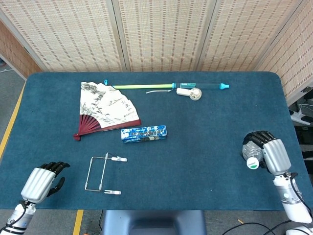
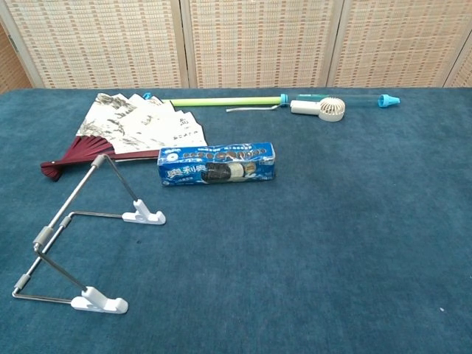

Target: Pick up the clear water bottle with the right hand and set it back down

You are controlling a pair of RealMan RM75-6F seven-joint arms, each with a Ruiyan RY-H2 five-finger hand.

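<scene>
One water bottle [image 1: 250, 152] held in the right hand [image 1: 271, 152]

Woven tan panel screens [image 1: 156, 34] behind, blue-carpeted table [image 1: 195, 127], grey floor [image 1: 7, 93] with yellow line [image 1: 10, 128]

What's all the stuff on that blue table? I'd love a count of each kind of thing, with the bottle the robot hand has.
Paper fan: 1
Long green and blue stick: 1
Small white handheld fan: 1
Blue cookie pack: 1
Wire stand: 1
Water bottle, held by the right robot hand: 1
Total: 6
</scene>
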